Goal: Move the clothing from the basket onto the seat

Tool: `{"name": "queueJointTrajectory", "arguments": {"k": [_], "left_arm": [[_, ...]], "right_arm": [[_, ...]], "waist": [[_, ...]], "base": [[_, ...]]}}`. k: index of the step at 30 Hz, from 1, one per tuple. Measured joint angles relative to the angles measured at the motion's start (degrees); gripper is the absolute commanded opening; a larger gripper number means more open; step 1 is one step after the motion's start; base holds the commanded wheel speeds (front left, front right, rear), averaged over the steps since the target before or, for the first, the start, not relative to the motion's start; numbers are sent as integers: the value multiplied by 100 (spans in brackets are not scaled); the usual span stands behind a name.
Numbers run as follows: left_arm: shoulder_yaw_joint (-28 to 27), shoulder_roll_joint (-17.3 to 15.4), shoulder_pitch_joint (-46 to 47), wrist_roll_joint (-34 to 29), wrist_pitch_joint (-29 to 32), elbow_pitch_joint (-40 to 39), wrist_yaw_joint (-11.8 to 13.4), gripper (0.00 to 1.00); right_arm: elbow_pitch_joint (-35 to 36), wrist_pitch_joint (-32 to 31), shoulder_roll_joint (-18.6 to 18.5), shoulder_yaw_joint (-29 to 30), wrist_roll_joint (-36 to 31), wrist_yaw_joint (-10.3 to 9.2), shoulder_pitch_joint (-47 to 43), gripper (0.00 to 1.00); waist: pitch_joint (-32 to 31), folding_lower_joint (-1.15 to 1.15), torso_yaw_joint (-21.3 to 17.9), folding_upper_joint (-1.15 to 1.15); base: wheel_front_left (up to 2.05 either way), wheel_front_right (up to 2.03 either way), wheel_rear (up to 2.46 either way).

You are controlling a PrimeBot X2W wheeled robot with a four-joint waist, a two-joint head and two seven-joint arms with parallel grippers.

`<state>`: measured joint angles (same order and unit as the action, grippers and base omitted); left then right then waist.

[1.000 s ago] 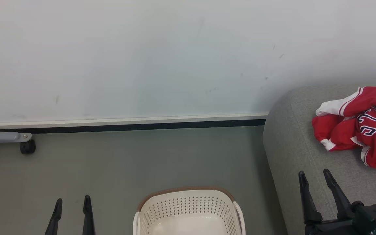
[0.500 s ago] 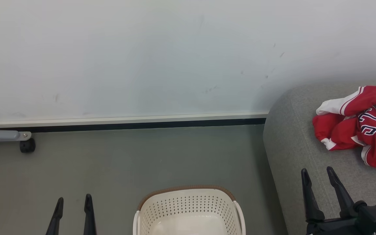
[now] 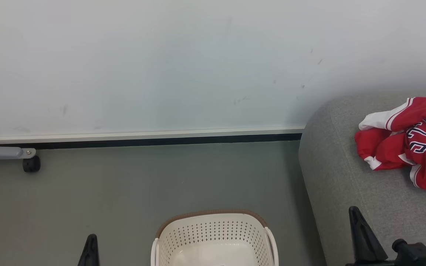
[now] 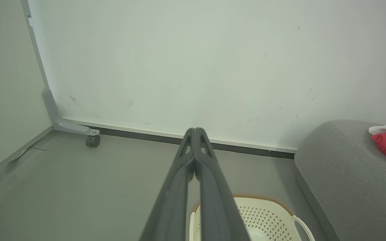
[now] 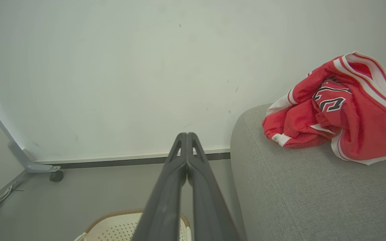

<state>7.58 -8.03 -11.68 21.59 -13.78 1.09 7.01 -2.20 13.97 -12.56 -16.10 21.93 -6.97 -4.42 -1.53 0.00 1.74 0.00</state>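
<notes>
One cream-white perforated plastic basket with a brown woven-look rim. One large grey fabric seat cushion. One crumpled heap of red and white sports clothing with striped trim; number of garments in the heap impossible to tell. Two dark long-fingered robot hands: one left hand, one right hand. One grey metal leg with one black caster wheel.

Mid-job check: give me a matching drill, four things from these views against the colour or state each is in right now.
Things:
1. clothing
2. basket
3. seat
4. left gripper

States:
a. shut, holding nothing
b. cream-white, perforated
c. grey, to the basket's right
d. red and white, crumpled

Pairs: 1-d, 2-b, 3-c, 4-a
</notes>
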Motion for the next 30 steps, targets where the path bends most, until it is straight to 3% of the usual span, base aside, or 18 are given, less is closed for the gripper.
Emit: {"name": "queueJointTrajectory", "arguments": {"k": [30], "left_arm": [[-404, 156, 389, 2169, 649, 455, -407, 0]], "right_arm": [[-417, -686, 313, 760, 2178, 404, 220, 0]], "waist": [[55, 0, -56, 0]], "base": [[0, 0, 0]]}}
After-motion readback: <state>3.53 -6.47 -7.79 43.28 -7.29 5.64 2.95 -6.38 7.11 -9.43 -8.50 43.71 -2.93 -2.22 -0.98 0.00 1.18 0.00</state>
